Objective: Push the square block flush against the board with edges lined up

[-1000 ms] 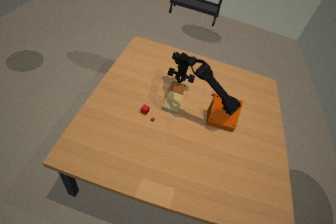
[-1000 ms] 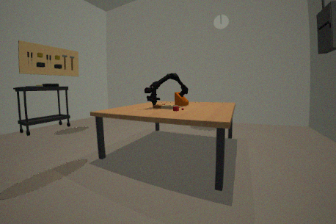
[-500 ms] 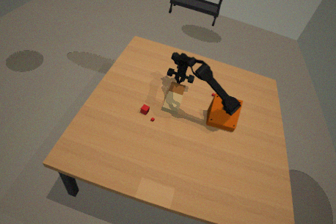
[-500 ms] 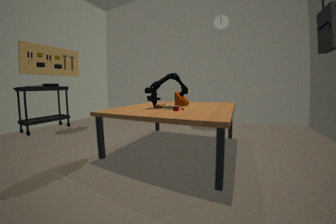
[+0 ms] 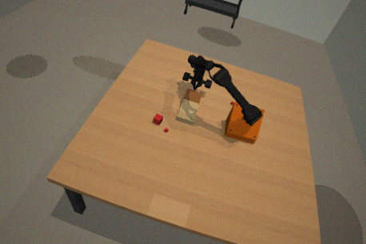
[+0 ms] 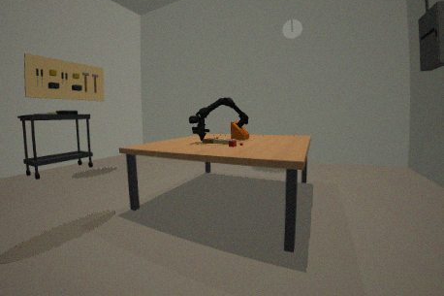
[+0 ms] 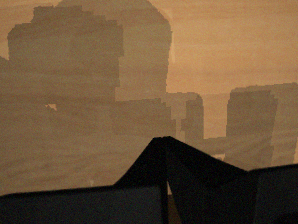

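1 claw, shut, pts down nr brn block.

Cut off and unclear
The rack leaves the top view's upper edge; the desk runs out at its bottom. In the wrist view, the lower edge crops the dark fingers. The wall tools are too small to identify.

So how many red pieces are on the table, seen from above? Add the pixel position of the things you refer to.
3. The largest, a red cube [image 5: 157, 119] [image 6: 233, 144], and a tiny red piece [image 5: 166, 130] [image 6: 241, 144] sit together; another red bit [image 5: 232, 103] is by the orange base [image 5: 242, 130] [image 6: 238, 132]. The arm may hide more.
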Motion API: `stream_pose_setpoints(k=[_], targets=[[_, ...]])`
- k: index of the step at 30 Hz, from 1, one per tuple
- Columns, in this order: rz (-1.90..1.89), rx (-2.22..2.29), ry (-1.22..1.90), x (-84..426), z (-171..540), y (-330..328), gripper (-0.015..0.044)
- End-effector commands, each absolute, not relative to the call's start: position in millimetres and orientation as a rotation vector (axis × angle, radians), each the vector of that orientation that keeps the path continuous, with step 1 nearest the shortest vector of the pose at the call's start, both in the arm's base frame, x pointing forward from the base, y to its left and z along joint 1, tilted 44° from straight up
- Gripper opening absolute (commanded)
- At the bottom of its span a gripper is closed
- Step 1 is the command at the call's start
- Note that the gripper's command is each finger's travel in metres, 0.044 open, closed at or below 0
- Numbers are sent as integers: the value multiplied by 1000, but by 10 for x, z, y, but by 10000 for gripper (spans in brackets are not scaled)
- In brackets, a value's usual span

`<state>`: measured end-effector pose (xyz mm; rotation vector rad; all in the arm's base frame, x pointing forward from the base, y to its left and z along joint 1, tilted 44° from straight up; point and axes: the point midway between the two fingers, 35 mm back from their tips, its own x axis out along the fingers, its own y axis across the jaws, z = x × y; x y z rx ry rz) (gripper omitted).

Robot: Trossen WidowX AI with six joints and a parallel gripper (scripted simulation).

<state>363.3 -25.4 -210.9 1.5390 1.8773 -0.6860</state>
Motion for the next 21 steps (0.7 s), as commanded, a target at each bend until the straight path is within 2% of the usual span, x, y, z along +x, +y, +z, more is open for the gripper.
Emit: stream_pose_setpoints(k=[1, 13, 21], targets=[[-689, 1532, 1887, 3615, -2180, -290, 0], [-688, 1532, 1887, 3628, -2295, -411, 0], [-690, 1530, 1885, 3733, -1871, -756, 0]])
